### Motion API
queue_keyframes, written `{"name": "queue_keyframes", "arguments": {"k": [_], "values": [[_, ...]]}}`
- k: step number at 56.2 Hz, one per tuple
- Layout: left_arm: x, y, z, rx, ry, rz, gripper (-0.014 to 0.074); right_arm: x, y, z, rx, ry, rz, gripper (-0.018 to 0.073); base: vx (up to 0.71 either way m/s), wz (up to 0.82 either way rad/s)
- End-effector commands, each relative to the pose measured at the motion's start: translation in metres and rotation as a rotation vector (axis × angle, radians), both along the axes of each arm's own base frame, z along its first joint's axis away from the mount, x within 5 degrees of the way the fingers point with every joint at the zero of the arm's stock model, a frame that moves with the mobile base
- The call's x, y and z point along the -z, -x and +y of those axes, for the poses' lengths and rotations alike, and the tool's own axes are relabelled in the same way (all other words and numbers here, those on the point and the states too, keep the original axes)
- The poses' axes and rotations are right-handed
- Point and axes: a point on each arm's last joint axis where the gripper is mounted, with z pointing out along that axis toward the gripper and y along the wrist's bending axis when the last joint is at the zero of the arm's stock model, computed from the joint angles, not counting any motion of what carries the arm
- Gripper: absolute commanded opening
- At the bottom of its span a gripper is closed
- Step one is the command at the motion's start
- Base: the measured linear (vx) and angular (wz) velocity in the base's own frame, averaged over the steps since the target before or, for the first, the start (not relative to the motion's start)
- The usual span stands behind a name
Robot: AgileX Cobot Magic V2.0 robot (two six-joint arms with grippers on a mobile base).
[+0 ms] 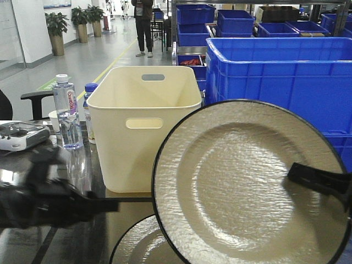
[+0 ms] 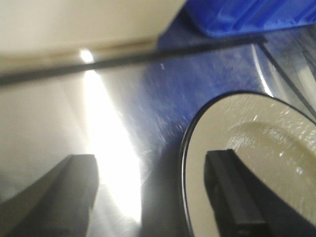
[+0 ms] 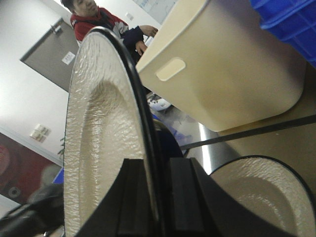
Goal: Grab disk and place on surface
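At the right wrist, the right gripper (image 3: 157, 195) is closed on the rim of the disk (image 1: 242, 187), one finger on each face, so the disk stands almost on edge, well above the surface (image 2: 123, 108). In the front view its hollow face is turned towards us and one black finger lies across its right side.

The move, as we judge it, turns on this: the surface lies below the disk and the disk's flat is near upright, so it has to be tipped level as it goes down. A second disk (image 1: 140, 247) lies flat on the steel just beneath and to the left, so the spot needs to clear that one.

The left gripper (image 2: 150, 165) hangs low with its jaws wide apart and nothing in them, one finger over the second disk's rim, the other over bare steel (the right arm alone has the load).

Beyond, a strip of black tape (image 2: 123, 58) crosses the steel in front of a cream bin (image 1: 144, 132). Left of the bin stand a water bottle (image 1: 67, 110), its pink label too small for us to read, and a grey remote (image 1: 19, 135). Blue crates (image 1: 275, 71) stack up behind. A notice on a far door in the right wrist view is also unreadable.
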Motion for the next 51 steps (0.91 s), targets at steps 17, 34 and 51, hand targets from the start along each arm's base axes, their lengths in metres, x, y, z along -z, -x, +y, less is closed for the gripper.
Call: {"name": "queue_keyframes", "arguments": {"k": [17, 34, 51], "values": [[-0.026, -0.001, 0.001, -0.020, 0.133, -0.078, -0.0008, 0.039, -0.052, 0.036, -0.025, -0.050, 0.193, -0.0009, 0.00, 0.00], [-0.026, -0.001, 0.001, -0.020, 0.133, -0.078, -0.0008, 0.080, -0.071, 0.075, -0.128, 0.072, 0.232, 0.0022, 0.00, 0.00], [-0.026, -0.001, 0.001, -0.020, 0.133, -0.078, -0.0008, 0.081, -0.071, 0.075, -0.163, 0.155, 0.136, 0.0377, 0.00, 0.00]]}}
